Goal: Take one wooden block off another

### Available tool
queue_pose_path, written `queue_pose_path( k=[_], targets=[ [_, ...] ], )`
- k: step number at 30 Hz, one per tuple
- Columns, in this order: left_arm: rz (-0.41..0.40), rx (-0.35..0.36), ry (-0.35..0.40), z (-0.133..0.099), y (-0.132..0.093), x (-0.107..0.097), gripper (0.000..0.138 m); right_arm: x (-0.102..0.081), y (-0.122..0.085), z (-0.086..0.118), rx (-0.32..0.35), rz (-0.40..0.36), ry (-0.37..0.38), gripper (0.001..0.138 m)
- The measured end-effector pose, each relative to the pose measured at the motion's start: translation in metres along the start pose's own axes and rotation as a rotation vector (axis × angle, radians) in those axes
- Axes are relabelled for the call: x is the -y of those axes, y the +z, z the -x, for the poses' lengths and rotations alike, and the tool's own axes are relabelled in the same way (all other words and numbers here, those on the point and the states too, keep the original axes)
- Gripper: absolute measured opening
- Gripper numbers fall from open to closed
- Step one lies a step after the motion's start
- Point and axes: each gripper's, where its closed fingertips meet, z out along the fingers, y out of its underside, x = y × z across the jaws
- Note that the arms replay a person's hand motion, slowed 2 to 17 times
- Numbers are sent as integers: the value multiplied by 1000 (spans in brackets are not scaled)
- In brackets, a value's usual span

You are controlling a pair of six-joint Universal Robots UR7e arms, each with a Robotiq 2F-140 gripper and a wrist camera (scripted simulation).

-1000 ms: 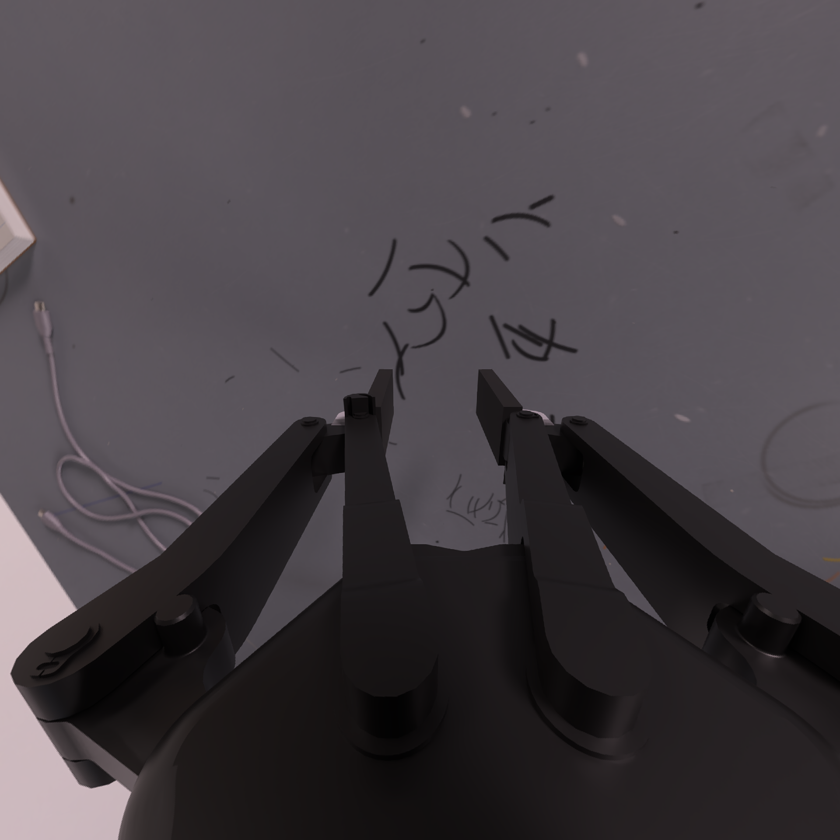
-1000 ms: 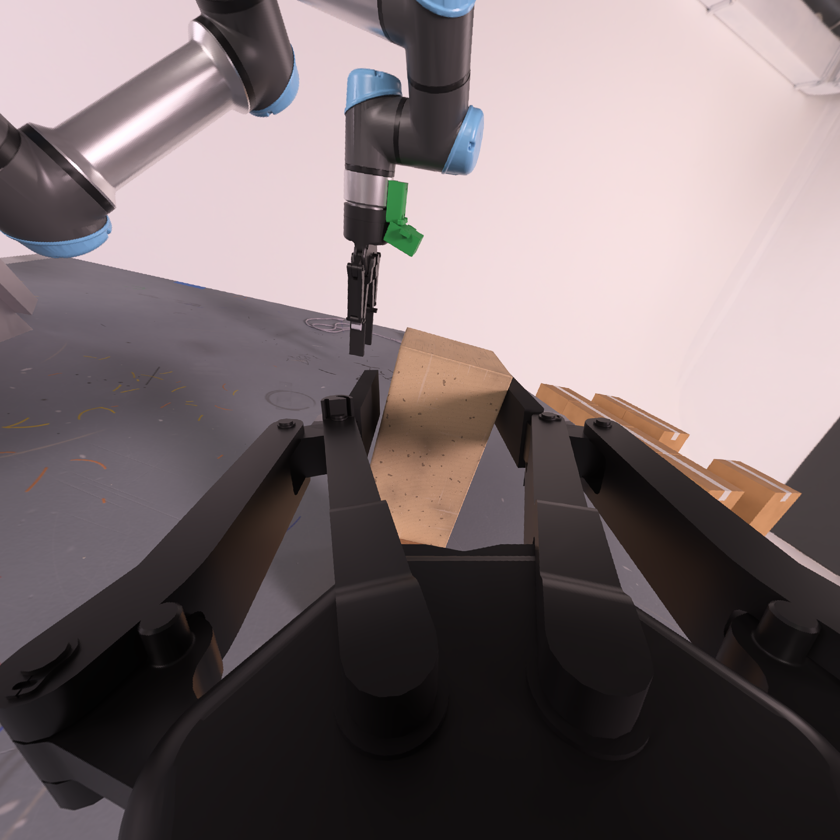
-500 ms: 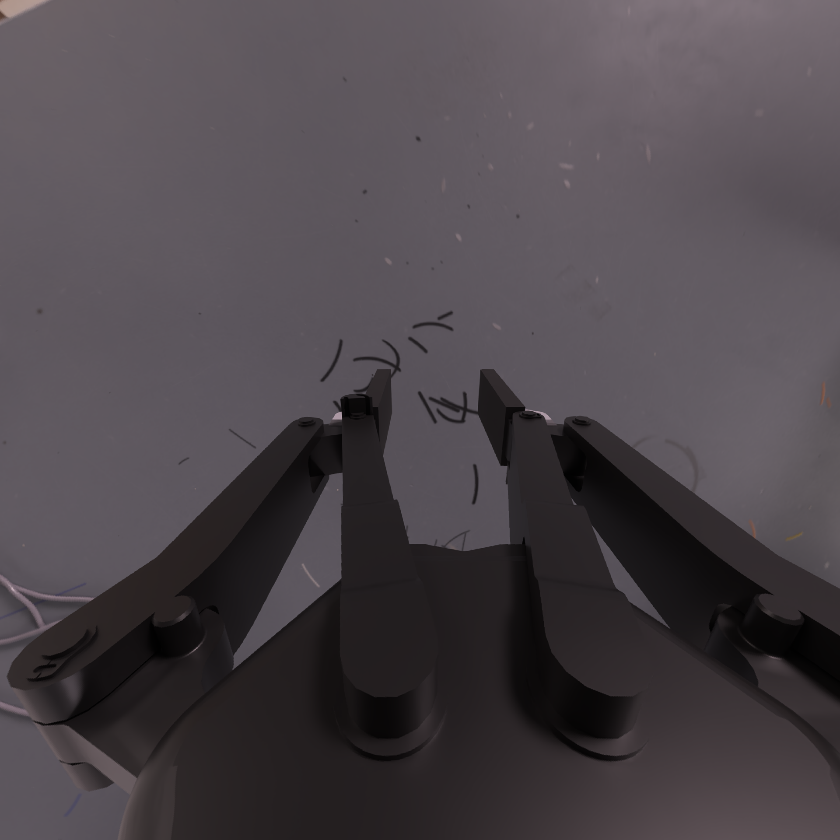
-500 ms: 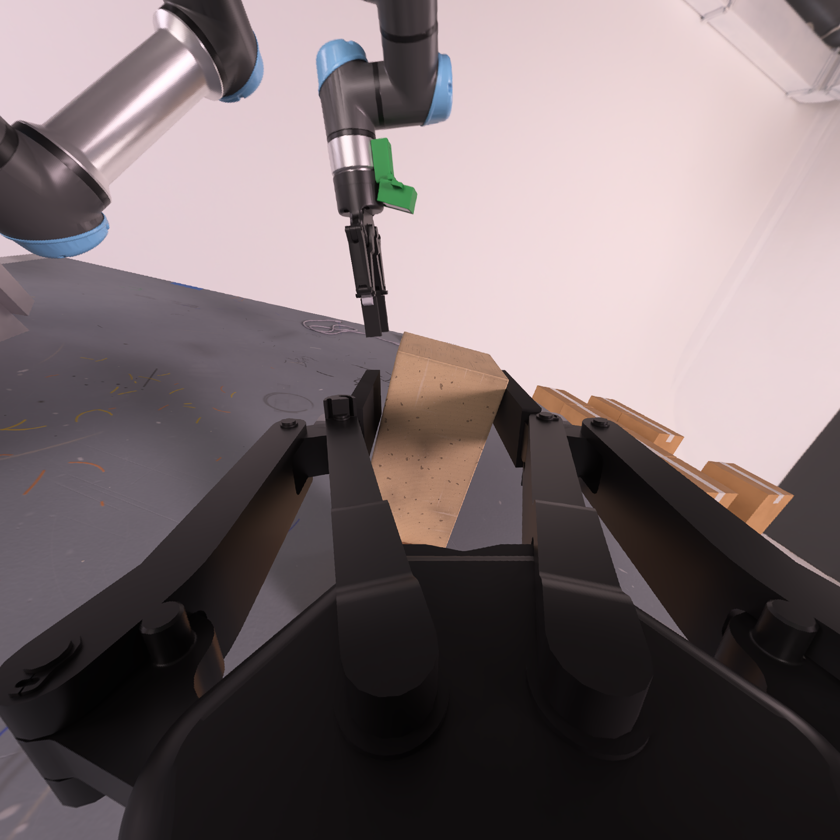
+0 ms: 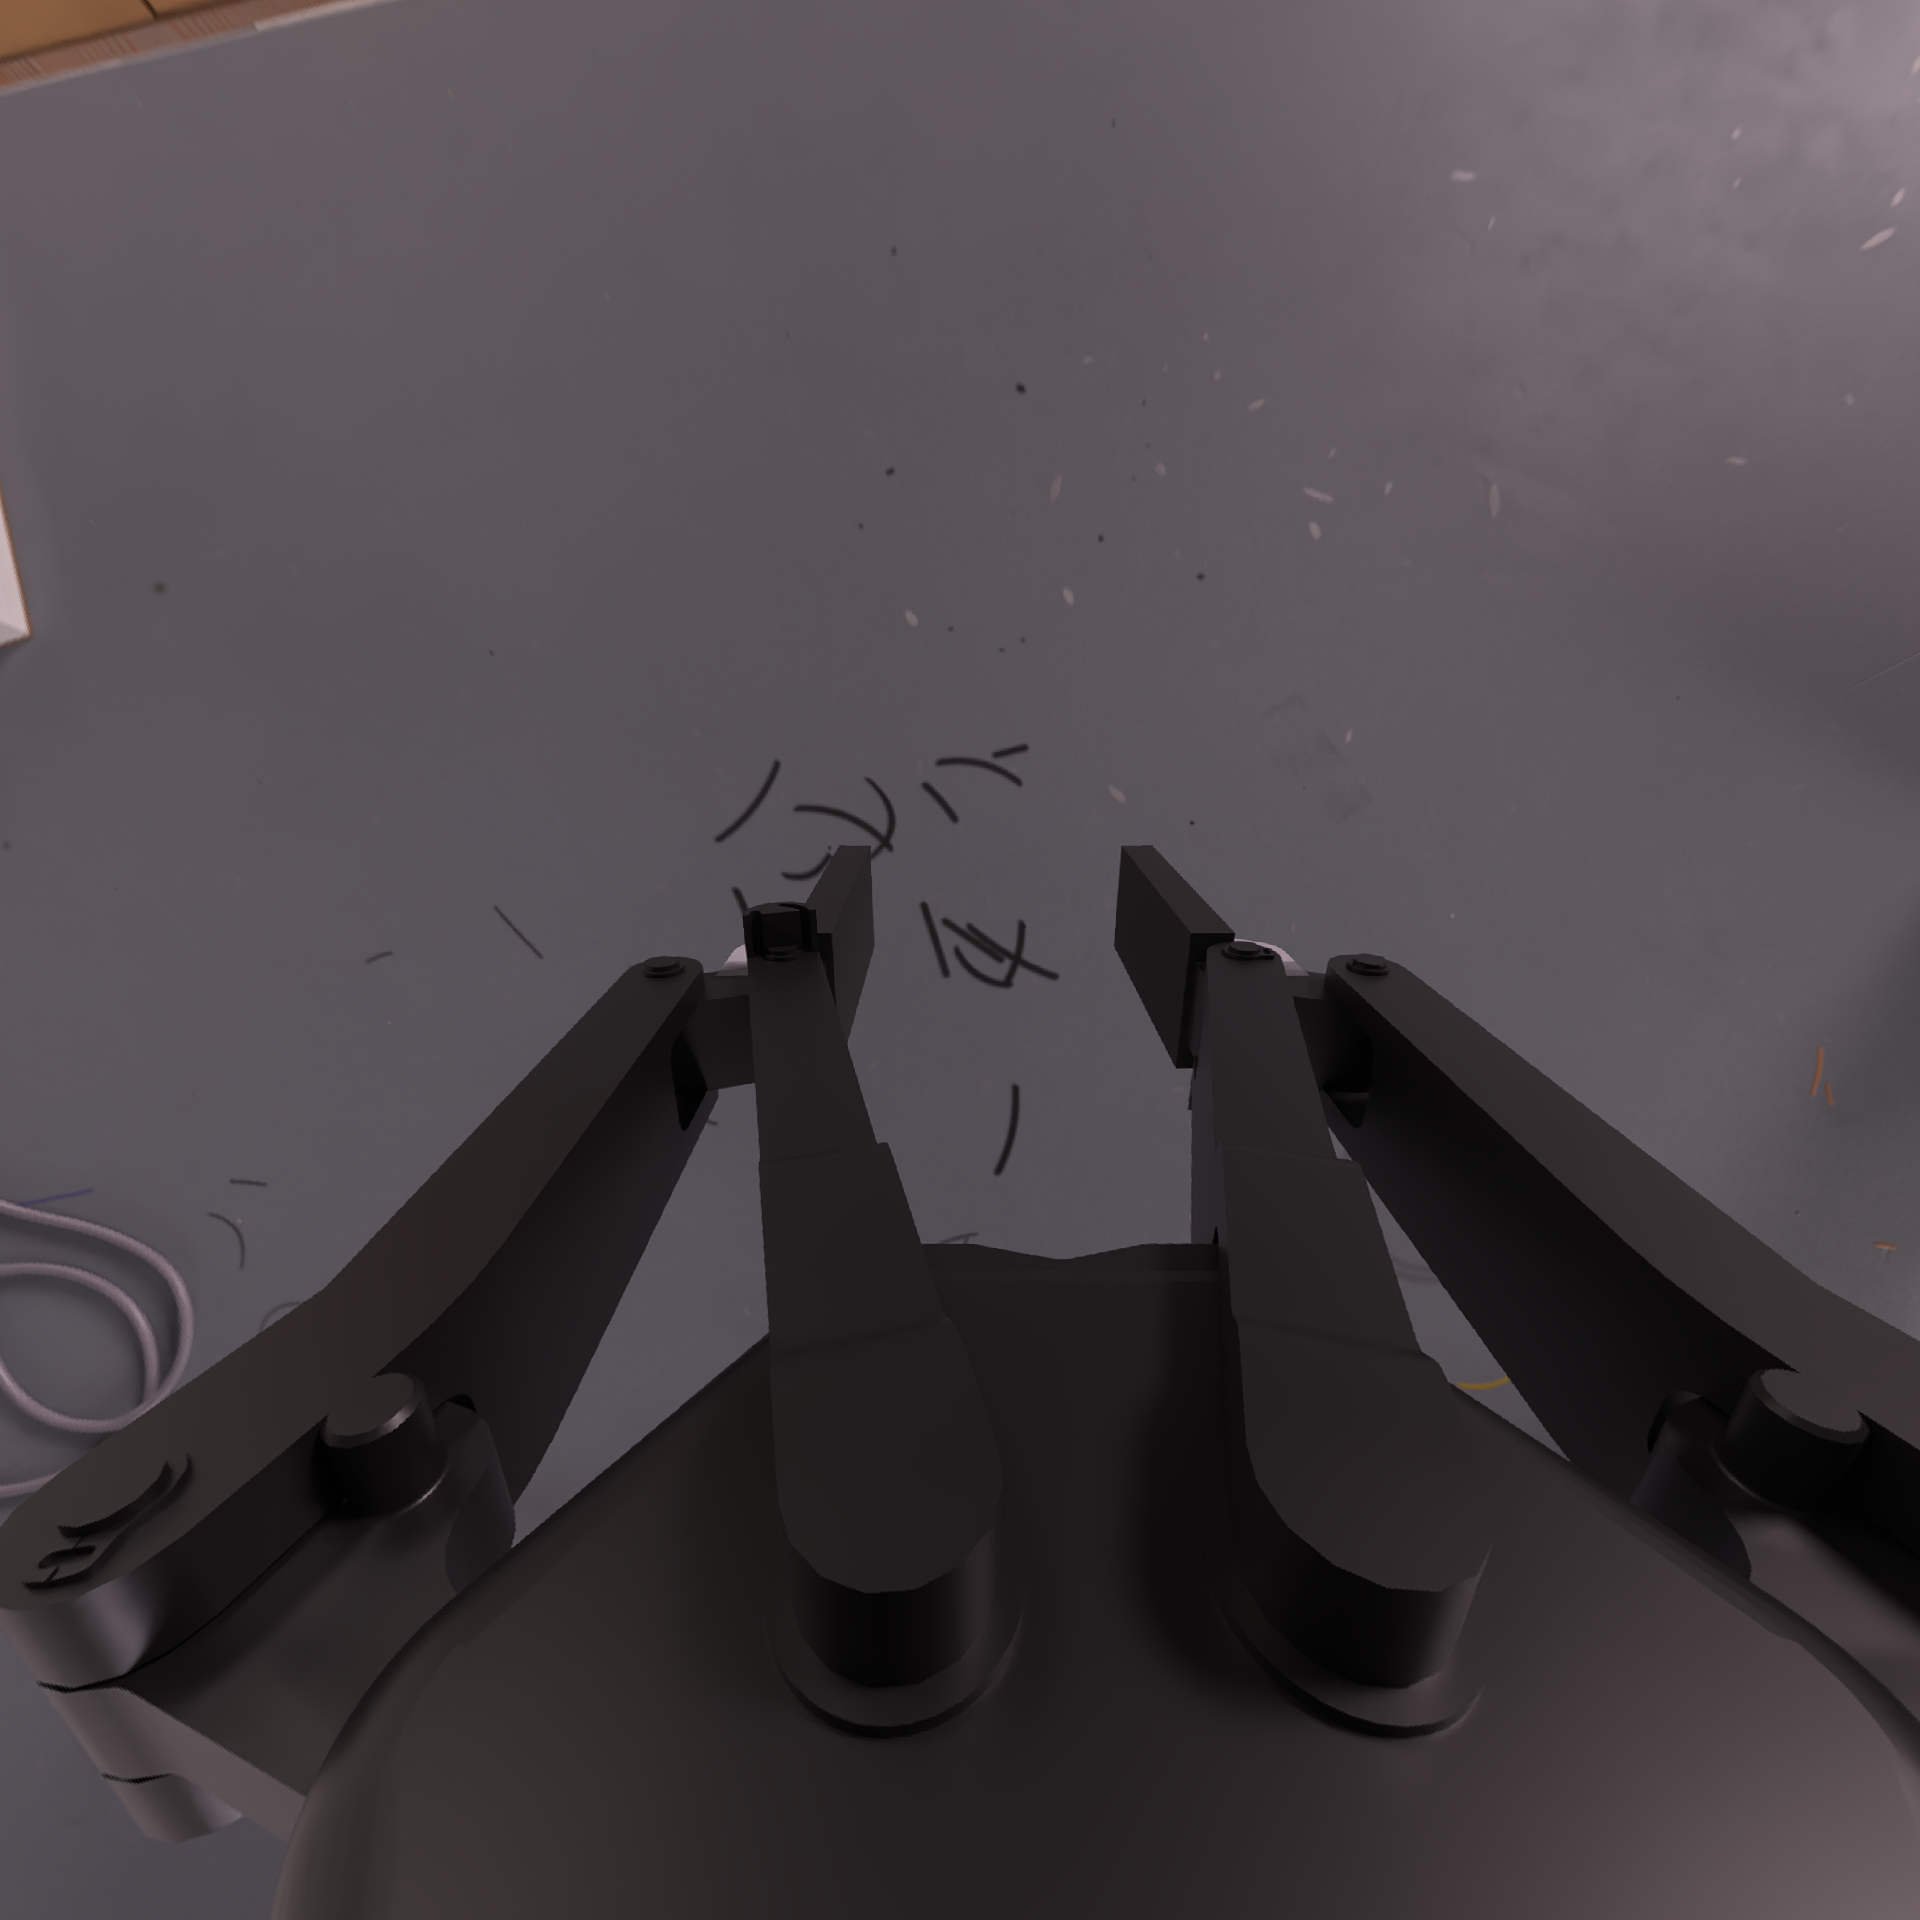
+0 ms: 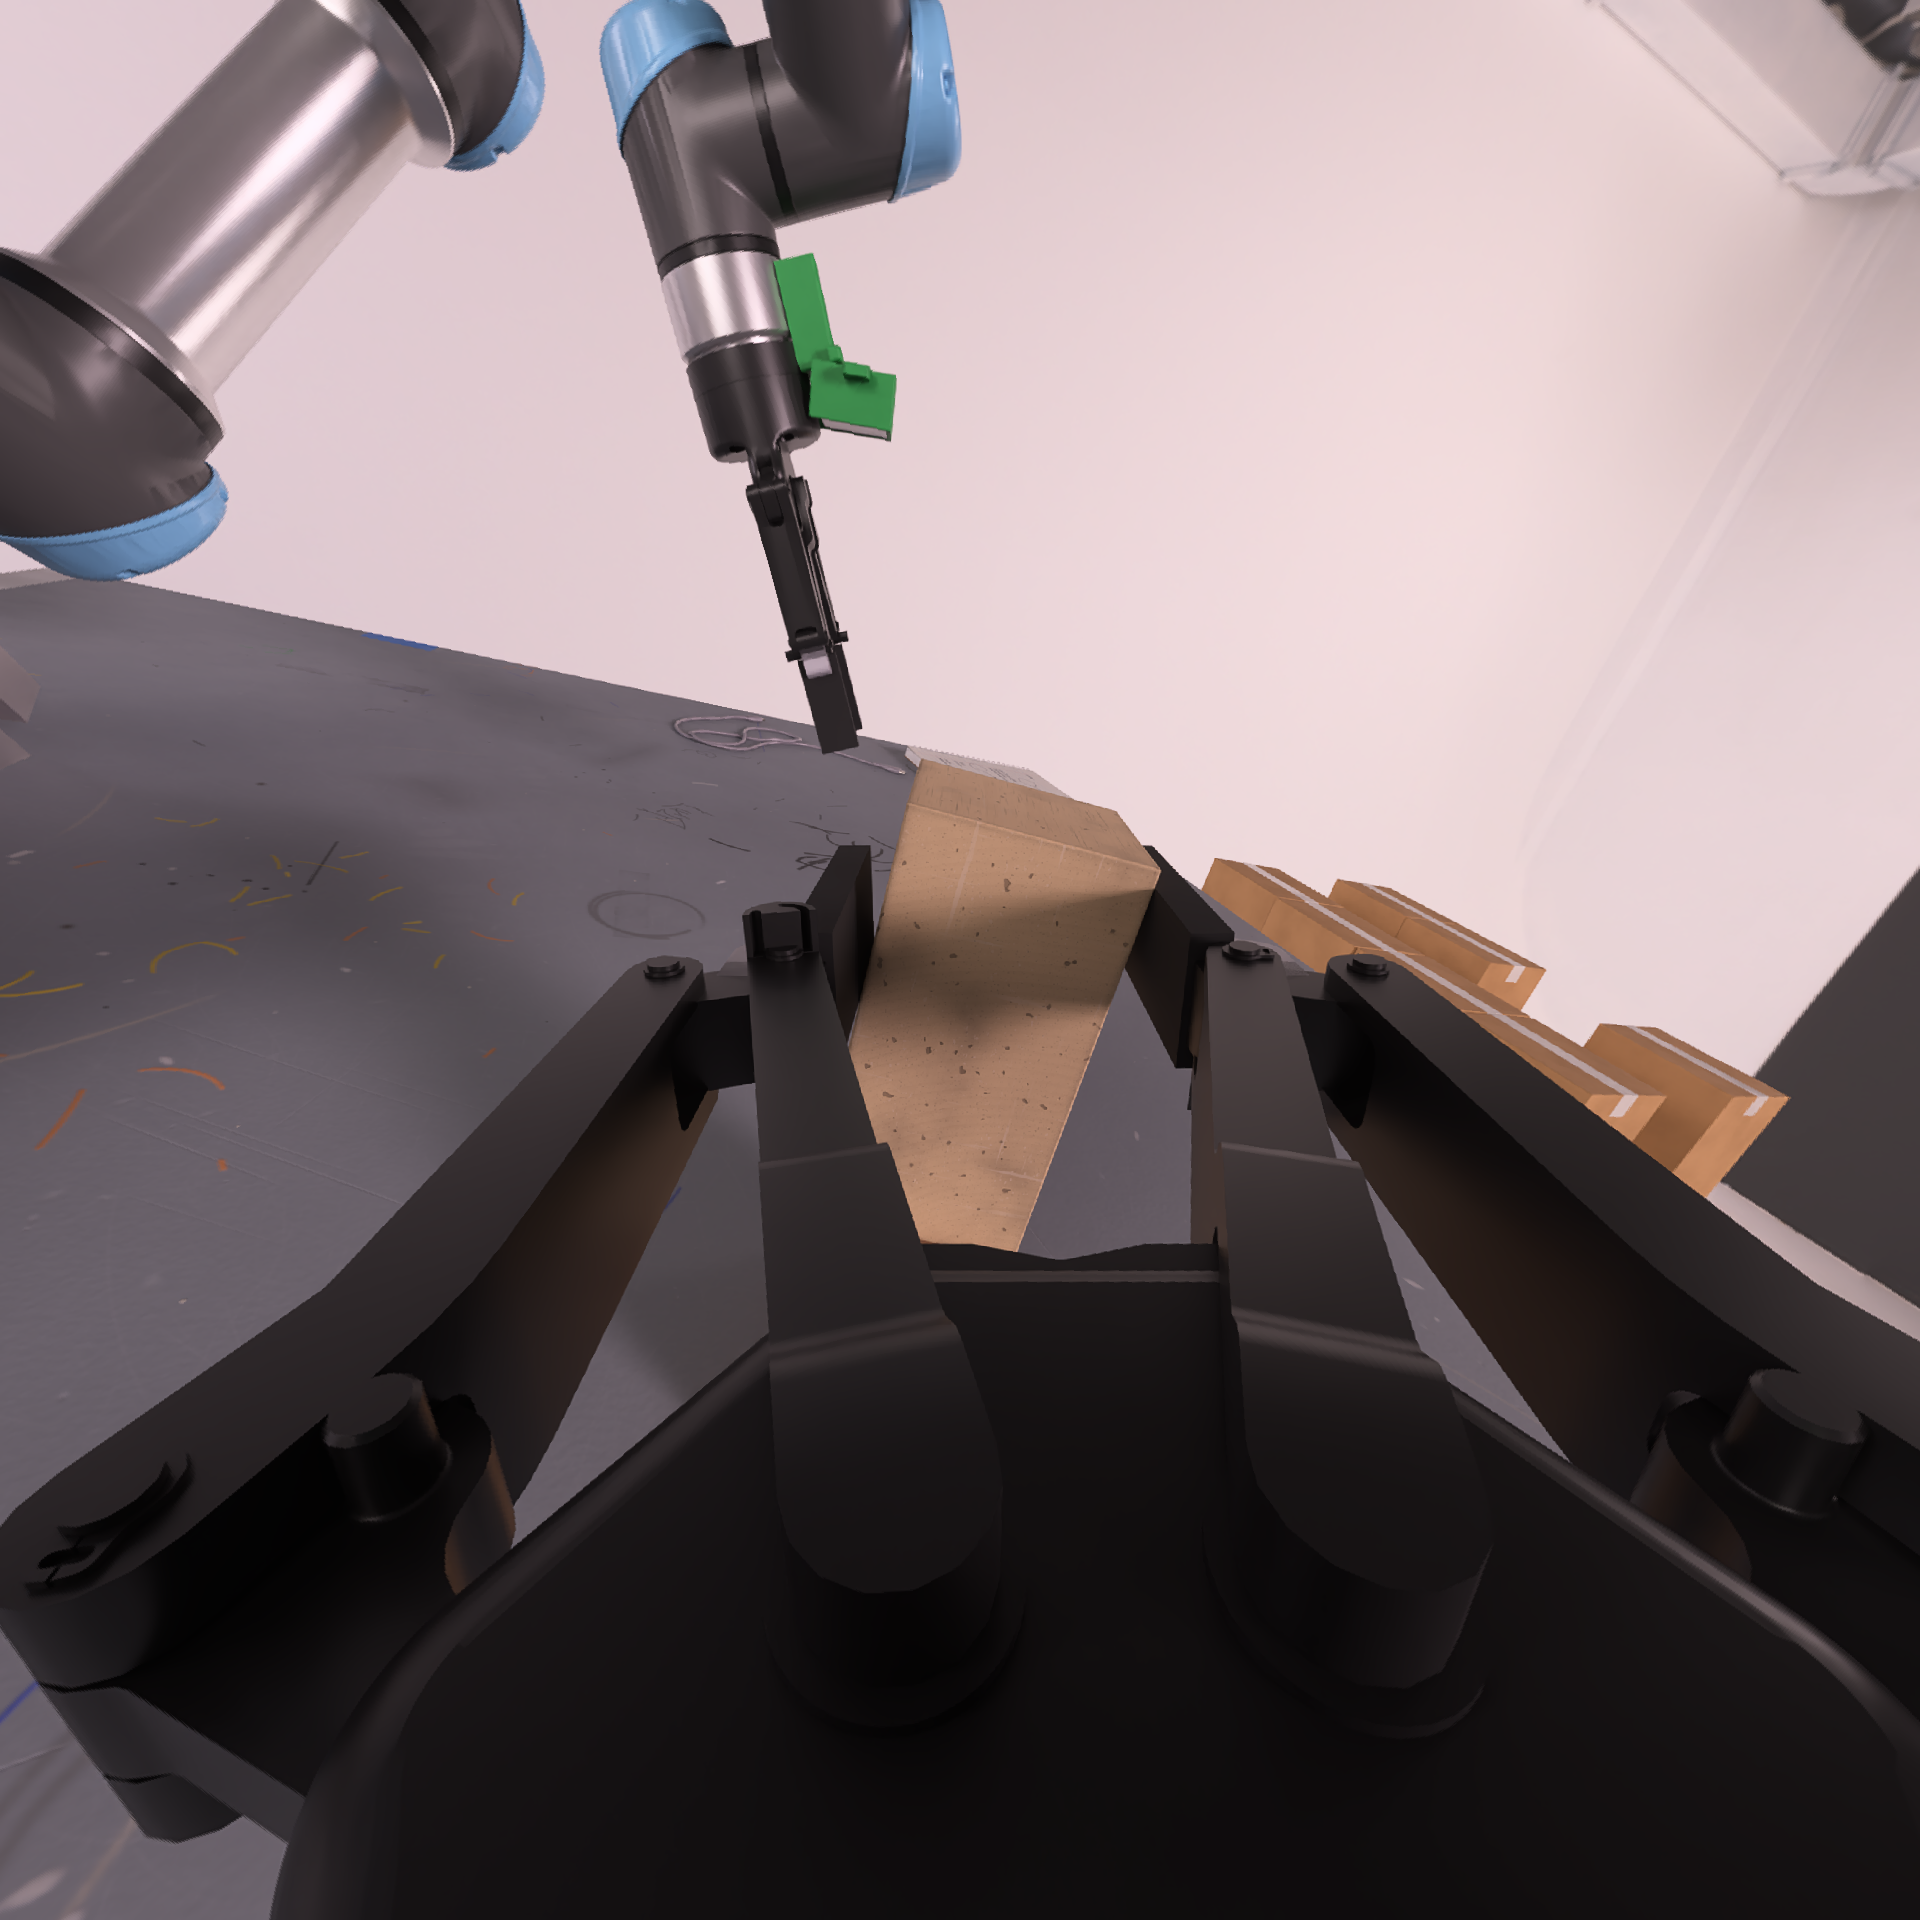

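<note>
My right gripper (image 6: pixel 1003 904) is shut on a light wooden block (image 6: pixel 987 1018) with dark speckles, held between both pads above the grey table (image 6: pixel 312 987). No second block shows in either view. My left gripper (image 5: pixel 992 914) is open and empty, hanging over a bare stretch of table (image 5: pixel 935 468) with black scribbles. In the right wrist view the left gripper (image 6: pixel 826 707) hangs tilted just behind and left of the held block, apart from it.
Several cardboard boxes (image 6: pixel 1455 977) lie beyond the table's right edge. A white cable (image 5: pixel 94 1320) loops at the left, next to a white box edge (image 5: pixel 10 592). The left arm (image 6: pixel 208 239) crosses the upper left of the right wrist view.
The left gripper has risen and tilted, and its fingers have spread slightly. The right gripper keeps its hold and has barely moved.
</note>
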Motion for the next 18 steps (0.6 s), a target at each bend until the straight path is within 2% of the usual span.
queue_pose_path(
  k=[11,18],
  targets=[
    [159,34,-14,-4,36,-33,72,0,1,0,-7,8,6,63],
    [174,2,-16,-7,43,-31,64,0,0,2,-9,8,-2,62]
  ],
)
